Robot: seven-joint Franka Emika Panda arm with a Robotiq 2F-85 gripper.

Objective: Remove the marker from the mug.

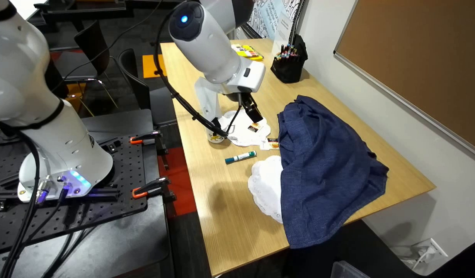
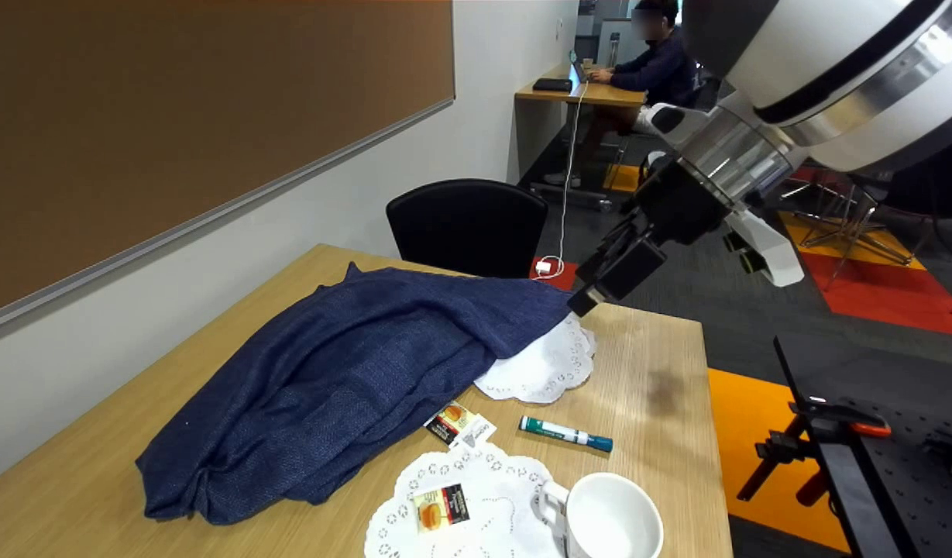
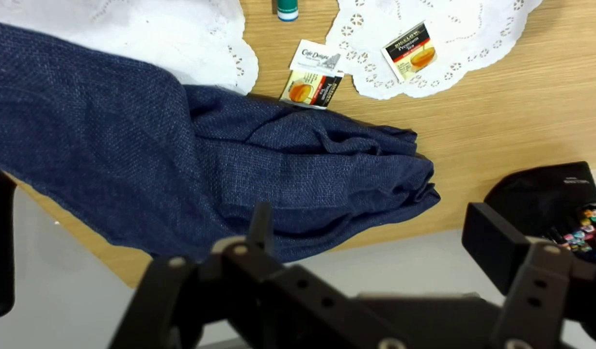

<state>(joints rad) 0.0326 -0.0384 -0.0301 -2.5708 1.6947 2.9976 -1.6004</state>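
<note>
The green and white marker with a dark blue-green end lies on the table in both exterior views (image 1: pixel 241 157) (image 2: pixel 566 434). Its tip also shows at the top of the wrist view (image 3: pixel 287 9). The white mug (image 2: pixel 613 515) stands upright beside the marker, apart from it, and its visible inside is empty. In an exterior view, the mug (image 1: pixel 215 137) is partly hidden by the arm and cable. The mug is out of the wrist view. My gripper (image 3: pixel 370 223) is open with nothing between its fingers. It is raised above the table in both exterior views (image 1: pixel 256 114) (image 2: pixel 588 291).
A dark blue cloth (image 2: pixel 344 387) lies bunched over much of the table. White doilies (image 2: pixel 534 372) and tea packets (image 2: pixel 442 508) lie near the mug. A black container of pens (image 1: pixel 289 65) and a yellow paint set (image 1: pixel 248 52) stand farther along. A wall (image 1: pixel 376 112) borders the table.
</note>
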